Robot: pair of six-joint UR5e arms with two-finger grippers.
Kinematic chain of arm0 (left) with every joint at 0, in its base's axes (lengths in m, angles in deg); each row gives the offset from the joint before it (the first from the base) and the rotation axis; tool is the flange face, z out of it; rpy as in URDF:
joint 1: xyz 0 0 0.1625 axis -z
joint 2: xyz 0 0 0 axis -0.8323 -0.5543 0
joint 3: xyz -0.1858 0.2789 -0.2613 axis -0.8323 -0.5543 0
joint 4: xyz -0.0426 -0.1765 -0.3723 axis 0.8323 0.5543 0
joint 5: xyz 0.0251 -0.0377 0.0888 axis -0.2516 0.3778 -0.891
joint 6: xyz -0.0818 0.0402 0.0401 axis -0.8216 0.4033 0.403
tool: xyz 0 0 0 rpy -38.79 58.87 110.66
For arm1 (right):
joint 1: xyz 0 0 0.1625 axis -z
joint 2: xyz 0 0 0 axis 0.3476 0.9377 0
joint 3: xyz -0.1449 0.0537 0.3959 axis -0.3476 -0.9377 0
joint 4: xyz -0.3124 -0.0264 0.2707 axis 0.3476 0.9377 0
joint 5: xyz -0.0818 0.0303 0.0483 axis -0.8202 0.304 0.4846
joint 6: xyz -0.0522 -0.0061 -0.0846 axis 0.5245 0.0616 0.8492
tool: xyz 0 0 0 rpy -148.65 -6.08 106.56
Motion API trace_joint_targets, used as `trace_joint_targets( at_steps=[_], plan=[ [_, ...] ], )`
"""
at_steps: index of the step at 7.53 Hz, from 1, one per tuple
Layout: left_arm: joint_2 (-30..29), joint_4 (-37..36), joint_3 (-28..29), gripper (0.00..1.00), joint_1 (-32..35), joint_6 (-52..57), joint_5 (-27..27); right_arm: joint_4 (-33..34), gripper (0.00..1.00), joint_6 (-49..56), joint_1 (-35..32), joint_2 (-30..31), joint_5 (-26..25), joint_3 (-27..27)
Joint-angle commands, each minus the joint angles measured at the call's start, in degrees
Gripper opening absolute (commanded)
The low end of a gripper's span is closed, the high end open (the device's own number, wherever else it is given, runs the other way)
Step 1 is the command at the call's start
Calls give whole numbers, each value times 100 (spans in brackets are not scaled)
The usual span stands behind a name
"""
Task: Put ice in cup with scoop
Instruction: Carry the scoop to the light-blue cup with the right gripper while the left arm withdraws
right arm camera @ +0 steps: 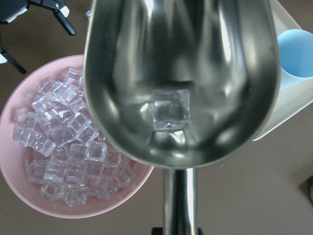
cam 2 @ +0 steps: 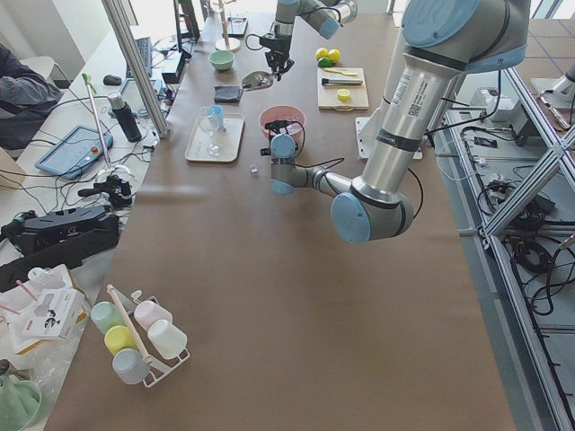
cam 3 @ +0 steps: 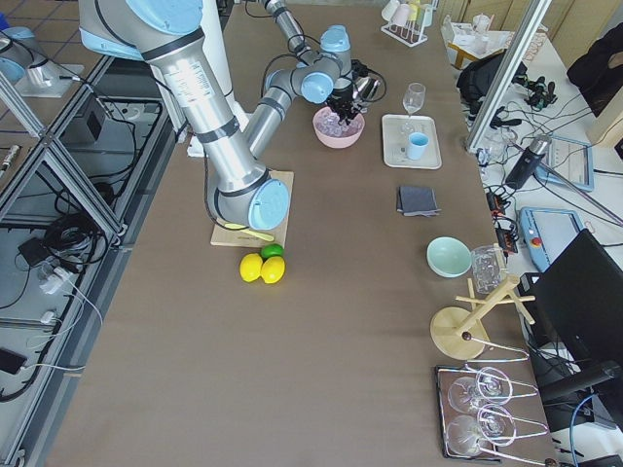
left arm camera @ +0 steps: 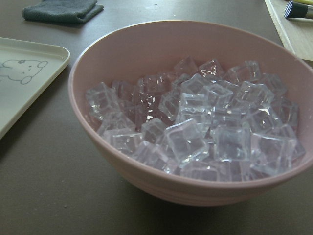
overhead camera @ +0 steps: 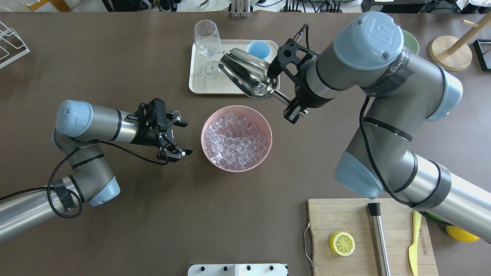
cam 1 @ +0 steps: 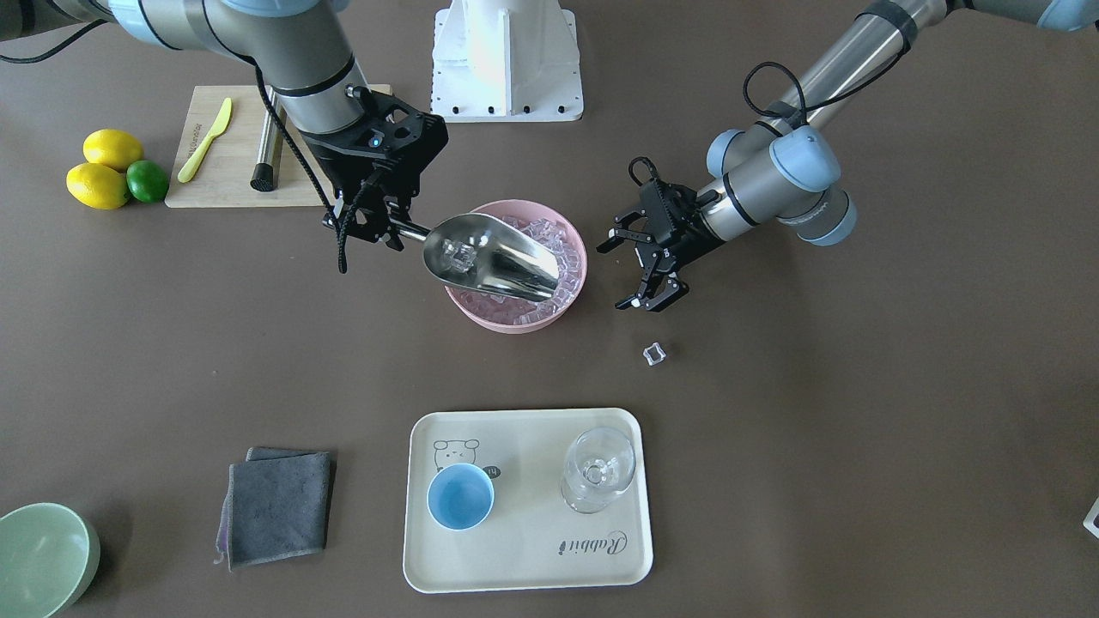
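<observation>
My right gripper (cam 1: pixel 378 227) is shut on the rod handle of the steel scoop (cam 1: pixel 489 257), holding it in the air above the pink bowl (cam 1: pixel 515 324). The scoop also shows in the overhead view (overhead camera: pixel 247 74). One ice cube (right arm camera: pixel 169 108) lies in its trough. The bowl (overhead camera: pixel 236 107) is full of ice (overhead camera: pixel 234 140). The light-blue cup (cam 1: pixel 460 496) stands empty on a cream tray (cam 1: pixel 524 549), apart from the scoop. My left gripper (overhead camera: pixel 187 138) is open and empty beside the bowl. A loose ice cube (cam 1: pixel 654 353) lies on the table near it.
A clear stemmed glass (cam 1: pixel 598 468) stands on the tray beside the cup. A grey cloth (cam 1: pixel 276 506) and a pale-green bowl (cam 1: pixel 39 558) lie to one side. A cutting board (overhead camera: pixel 345 218) holds a half lemon, a steel cylinder (overhead camera: pixel 378 237) and a yellow knife.
</observation>
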Motion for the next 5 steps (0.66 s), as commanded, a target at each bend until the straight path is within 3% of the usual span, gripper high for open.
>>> trace_joint_targets(
  at_steps=[1, 3, 5],
  plan=[
    [641, -1292, -1027, 98, 343, -8, 69, 363, 0, -259, -921, -84, 948, -237],
    [854, -1893, -1329, 98, 484, 9, 138, 365, 0, -726, -1072, -190, 1075, -351],
    [688, -1886, -945, 98, 563, 9, 104, 1415, 0, -702, -1319, -627, 1627, -763]
  ],
)
